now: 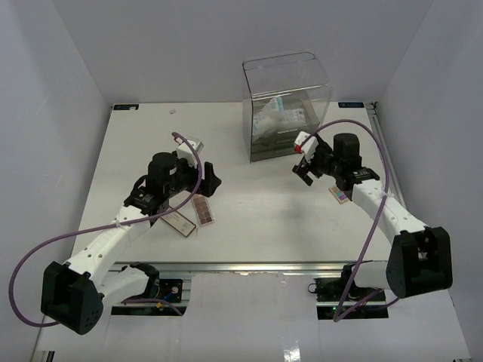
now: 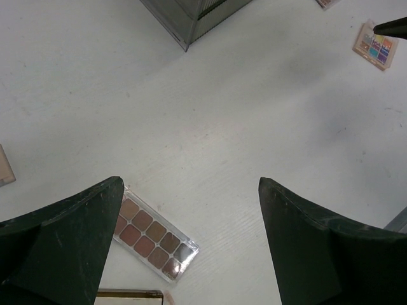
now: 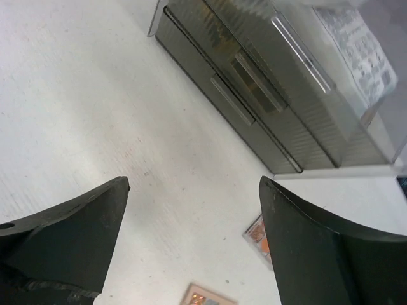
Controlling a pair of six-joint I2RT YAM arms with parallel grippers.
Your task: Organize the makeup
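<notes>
Left gripper (image 2: 191, 184) and right gripper (image 3: 194, 181) both spread, empty. Brown palette (image 2: 152, 238) lies near-left of the drawer box (image 1: 287, 83), under one left finger. We should recentre, straddle its narrow width, then descend.

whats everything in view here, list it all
box: one, clear with drawers, back of table
sachets: count unclear, white-blue, inside box
brown palette: one, brown shades, on table by left tool
beige palette: one, beige, beside brown palette
multicoloured palette: one, mixed colours, on table by right arm
orange-pink palette: one, orange-pink, on table near right tool
table: one, white
arms: two, white-black, near edge
left tool: one, black, open, empty
right tool: one, black, open, empty, before box
</notes>
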